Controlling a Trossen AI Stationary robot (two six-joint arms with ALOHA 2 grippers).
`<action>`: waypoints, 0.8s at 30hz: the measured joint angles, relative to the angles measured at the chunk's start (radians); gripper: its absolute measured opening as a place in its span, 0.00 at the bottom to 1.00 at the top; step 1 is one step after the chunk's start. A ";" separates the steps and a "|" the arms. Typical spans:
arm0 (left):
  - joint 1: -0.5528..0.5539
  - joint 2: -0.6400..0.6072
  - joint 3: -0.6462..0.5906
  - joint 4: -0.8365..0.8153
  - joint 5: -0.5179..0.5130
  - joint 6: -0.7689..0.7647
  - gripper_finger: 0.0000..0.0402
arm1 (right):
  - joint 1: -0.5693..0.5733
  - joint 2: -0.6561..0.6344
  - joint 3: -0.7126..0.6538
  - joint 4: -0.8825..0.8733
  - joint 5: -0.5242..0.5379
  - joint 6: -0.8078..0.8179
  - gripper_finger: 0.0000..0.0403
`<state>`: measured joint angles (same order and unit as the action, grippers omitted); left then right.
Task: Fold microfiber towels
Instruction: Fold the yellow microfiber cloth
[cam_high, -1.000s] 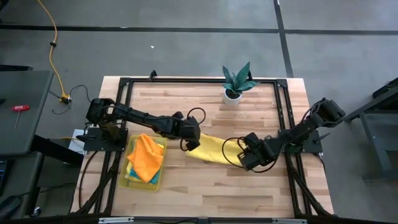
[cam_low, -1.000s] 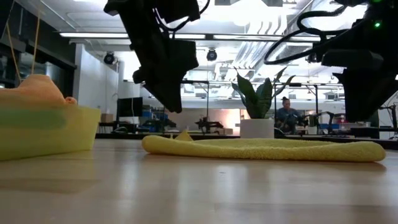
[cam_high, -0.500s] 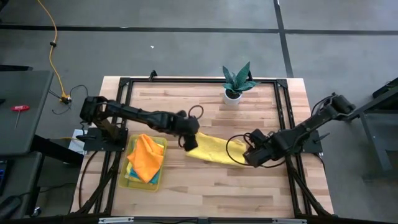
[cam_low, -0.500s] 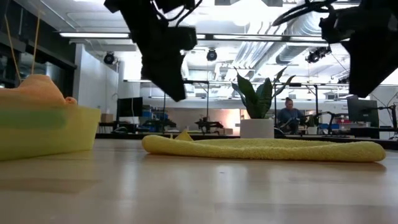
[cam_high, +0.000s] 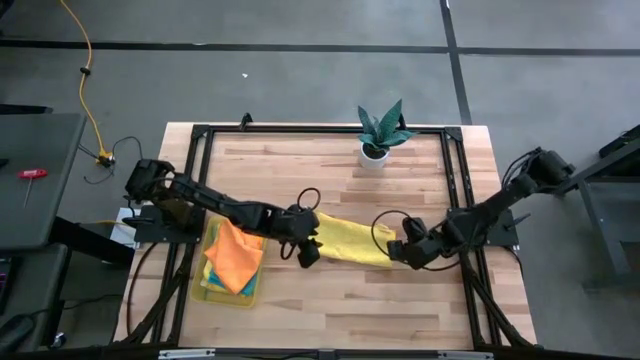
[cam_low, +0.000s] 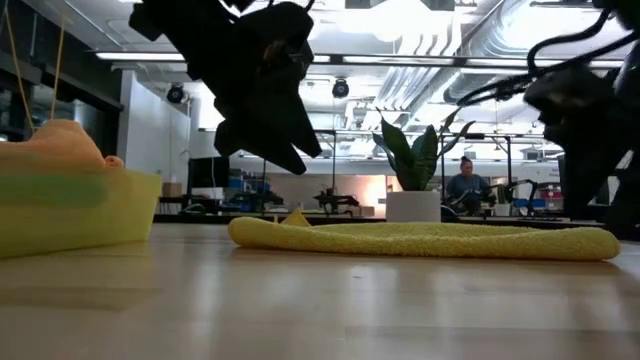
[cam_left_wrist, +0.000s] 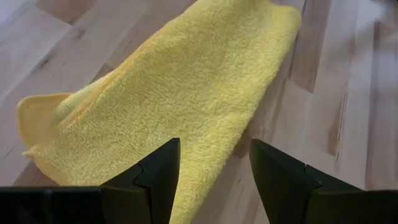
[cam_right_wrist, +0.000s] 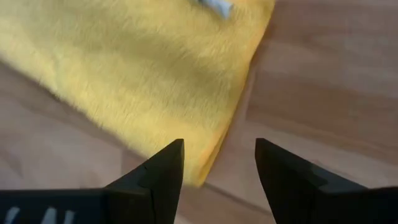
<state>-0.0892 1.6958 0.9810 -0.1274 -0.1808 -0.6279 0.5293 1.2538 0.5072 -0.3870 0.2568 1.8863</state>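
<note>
Yellow microfiber towel (cam_high: 352, 240) lying flat between two parted, empty grippers

Left gripper (cam_high: 307, 251) hovers with fingers spread and nothing between them at the towel's end nearer the tray; the right gripper (cam_high: 409, 253) does the same at the far end, its fingers (cam_right_wrist: 163, 171) straddling a towel corner without touching it. One yellow towel lies on the wooden table (cam_high: 300, 300), folded into a long strip whose long axis runs from one gripper to the other, slightly slanted across the planks. Beyond the left gripper, away from the towel, one translucent yellow tray (cam_high: 205, 283) holds a pile of towels with an orange one (cam_high: 233, 254) on top; how many lie under it cannot be told. One potted plant (cam_high: 378, 130) stands at the table's far edge. A small white tag (cam_right_wrist: 214, 5) shows on the towel; no writing on it is readable.
</note>
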 joint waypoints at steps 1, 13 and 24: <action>-0.006 0.000 0.000 0.003 -0.013 -0.011 0.45 | -0.009 0.011 0.002 0.001 0.005 0.001 0.47; 0.019 -0.024 0.002 -0.011 -0.010 -0.145 0.45 | -0.075 0.177 0.035 0.084 -0.028 0.044 0.45; 0.146 -0.245 0.007 0.000 -0.023 -0.074 0.45 | -0.079 0.179 0.032 -0.018 -0.006 0.033 0.02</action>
<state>0.0568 1.4507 0.9878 -0.1273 -0.2042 -0.7023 0.4507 1.4333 0.5396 -0.4055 0.2512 1.9192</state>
